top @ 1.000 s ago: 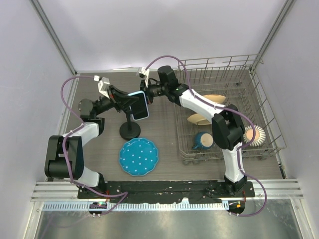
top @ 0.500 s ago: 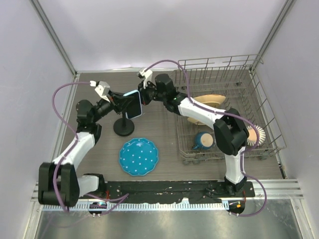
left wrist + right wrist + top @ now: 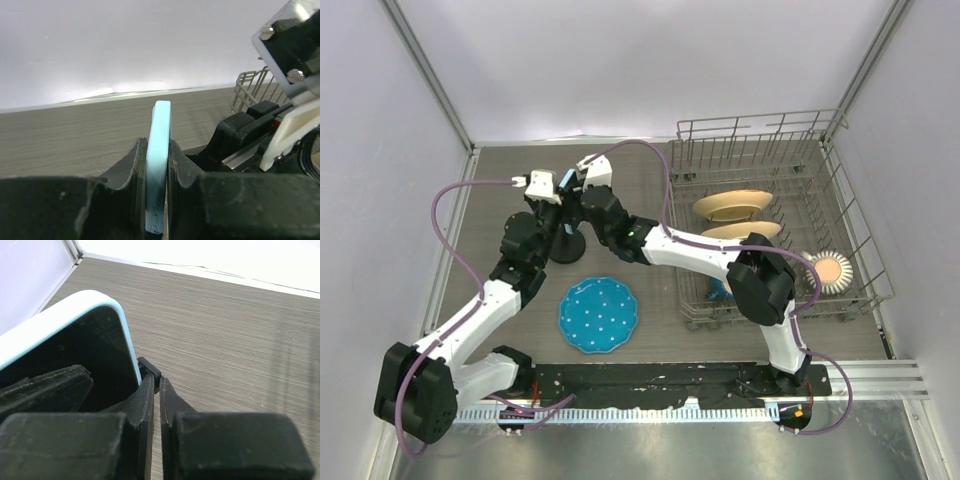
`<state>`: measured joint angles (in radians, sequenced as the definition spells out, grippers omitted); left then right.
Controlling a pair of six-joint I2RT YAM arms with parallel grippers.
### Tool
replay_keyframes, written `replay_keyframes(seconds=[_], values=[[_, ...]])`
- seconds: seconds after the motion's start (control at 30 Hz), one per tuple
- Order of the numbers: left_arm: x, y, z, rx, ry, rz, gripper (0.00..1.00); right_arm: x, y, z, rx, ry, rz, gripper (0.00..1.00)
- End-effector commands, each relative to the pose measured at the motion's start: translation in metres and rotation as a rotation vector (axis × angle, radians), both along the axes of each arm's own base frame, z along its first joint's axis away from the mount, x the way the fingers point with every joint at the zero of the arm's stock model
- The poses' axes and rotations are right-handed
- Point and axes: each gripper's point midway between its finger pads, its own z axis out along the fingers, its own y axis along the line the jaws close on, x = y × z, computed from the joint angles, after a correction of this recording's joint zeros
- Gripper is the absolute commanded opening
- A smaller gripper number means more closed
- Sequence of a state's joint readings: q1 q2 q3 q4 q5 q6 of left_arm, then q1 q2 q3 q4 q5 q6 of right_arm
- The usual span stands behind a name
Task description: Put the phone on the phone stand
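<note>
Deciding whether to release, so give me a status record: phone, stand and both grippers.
left gripper: shut on the phone
right gripper: shut, beside the phone's corner
phone stand: base visible between the arms, cradle hidden
phone seated on stand: cannot tell

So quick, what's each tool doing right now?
Left tool: closed on the phone.
Right tool: closed; whether it pinches anything cannot be told.
</note>
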<state>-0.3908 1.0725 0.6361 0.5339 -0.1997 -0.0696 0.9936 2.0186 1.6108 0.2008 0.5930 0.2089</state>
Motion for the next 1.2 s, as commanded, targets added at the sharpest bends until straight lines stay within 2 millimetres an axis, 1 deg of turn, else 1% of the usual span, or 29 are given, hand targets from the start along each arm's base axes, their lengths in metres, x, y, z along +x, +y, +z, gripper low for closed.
replay_keyframes(seconds=[0.0, 0.03, 0.07, 0.1, 0.13, 0.17, 0.2, 0.23, 0.27, 0.33, 0.37, 0.4, 0.47, 0.5, 0.53, 0.6, 0.63, 0.7, 0.73, 0.77, 0.8, 0.83, 0.9, 0.93, 1.0, 1.03, 1.07, 1.1, 1.17], values=[[0.003, 0.064, -0.015, 0.117, -0.003, 0.258, 0.00, 0.001, -0.022, 0.055, 0.031, -0.094, -0.163, 0.01], [0.003, 0.058, -0.019, 0.109, -0.004, 0.216, 0.00, -0.001, -0.016, 0.062, 0.063, -0.104, -0.122, 0.01], [0.003, 0.054, -0.019, 0.101, -0.009, 0.180, 0.00, -0.012, -0.001, 0.050, 0.039, -0.100, 0.009, 0.01], [0.003, 0.044, -0.019, 0.096, -0.014, 0.109, 0.00, -0.018, 0.000, 0.064, 0.071, -0.115, 0.039, 0.01], [0.004, 0.042, -0.023, 0.104, -0.002, 0.090, 0.00, -0.023, 0.003, 0.064, 0.072, -0.098, 0.081, 0.01], [0.005, 0.040, -0.025, 0.116, 0.006, 0.079, 0.00, -0.024, 0.004, 0.062, 0.073, -0.088, 0.113, 0.01], [0.006, 0.042, -0.029, 0.126, 0.017, 0.082, 0.00, -0.030, 0.008, 0.063, 0.079, -0.091, 0.162, 0.01], [0.007, 0.043, -0.031, 0.125, 0.020, 0.080, 0.00, -0.033, 0.006, 0.071, 0.089, -0.098, 0.179, 0.00], [0.007, 0.044, -0.031, 0.120, 0.016, 0.074, 0.00, -0.032, 0.006, 0.073, 0.090, -0.092, 0.197, 0.01], [0.009, 0.043, -0.037, 0.116, 0.029, 0.031, 0.00, -0.041, 0.015, 0.078, 0.090, -0.087, 0.286, 0.01], [0.011, 0.047, -0.040, 0.118, 0.041, 0.032, 0.00, -0.043, 0.018, 0.080, 0.088, -0.087, 0.311, 0.01], [0.012, 0.043, -0.042, 0.123, 0.047, 0.002, 0.00, -0.049, 0.023, 0.078, 0.073, -0.075, 0.356, 0.01], [0.015, 0.045, -0.051, 0.134, 0.073, 0.006, 0.00, -0.054, 0.023, 0.083, 0.079, -0.076, 0.382, 0.01], [0.016, 0.046, -0.051, 0.130, 0.075, 0.008, 0.00, -0.058, 0.025, 0.082, 0.086, -0.060, 0.411, 0.01], [0.015, 0.041, -0.052, 0.130, 0.074, -0.022, 0.00, -0.059, 0.024, 0.088, 0.091, -0.060, 0.417, 0.01], [0.016, 0.039, -0.054, 0.130, 0.083, -0.029, 0.00, -0.066, 0.026, 0.088, 0.098, -0.031, 0.452, 0.01], [0.017, 0.041, -0.056, 0.129, 0.091, -0.022, 0.00, -0.070, 0.026, 0.095, 0.113, -0.025, 0.464, 0.01], [0.018, 0.041, -0.062, 0.133, 0.109, -0.018, 0.00, -0.074, 0.025, 0.098, 0.128, 0.004, 0.470, 0.01], [0.019, 0.041, -0.062, 0.131, 0.107, -0.018, 0.00, -0.075, 0.025, 0.104, 0.159, 0.018, 0.459, 0.01], [0.019, 0.041, -0.064, 0.131, 0.111, -0.020, 0.00, -0.075, 0.023, 0.107, 0.165, 0.026, 0.453, 0.01], [0.019, 0.040, -0.065, 0.131, 0.114, -0.022, 0.00, -0.074, 0.021, 0.104, 0.162, 0.053, 0.440, 0.01], [0.019, 0.039, -0.063, 0.134, 0.109, -0.029, 0.00, -0.075, 0.021, 0.113, 0.180, 0.062, 0.429, 0.01], [0.018, 0.039, -0.065, 0.143, 0.111, -0.031, 0.00, -0.073, 0.018, 0.104, 0.151, 0.121, 0.399, 0.01], [0.018, 0.040, -0.066, 0.149, 0.115, -0.029, 0.00, -0.071, 0.017, 0.118, 0.170, 0.121, 0.376, 0.01], [0.017, 0.041, -0.067, 0.165, 0.118, -0.028, 0.00, -0.069, 0.013, 0.123, 0.137, 0.155, 0.345, 0.01], [0.017, 0.041, -0.067, 0.170, 0.118, -0.029, 0.00, -0.067, 0.011, 0.123, 0.117, 0.164, 0.326, 0.01], [0.017, 0.041, -0.068, 0.169, 0.120, -0.028, 0.00, -0.067, 0.007, 0.115, 0.078, 0.193, 0.313, 0.01], [0.017, 0.040, -0.068, 0.172, 0.119, -0.032, 0.00, -0.066, 0.009, 0.117, 0.071, 0.191, 0.306, 0.01], [0.016, 0.037, -0.068, 0.172, 0.115, -0.049, 0.00, -0.066, 0.006, 0.111, 0.045, 0.208, 0.285, 0.01]])
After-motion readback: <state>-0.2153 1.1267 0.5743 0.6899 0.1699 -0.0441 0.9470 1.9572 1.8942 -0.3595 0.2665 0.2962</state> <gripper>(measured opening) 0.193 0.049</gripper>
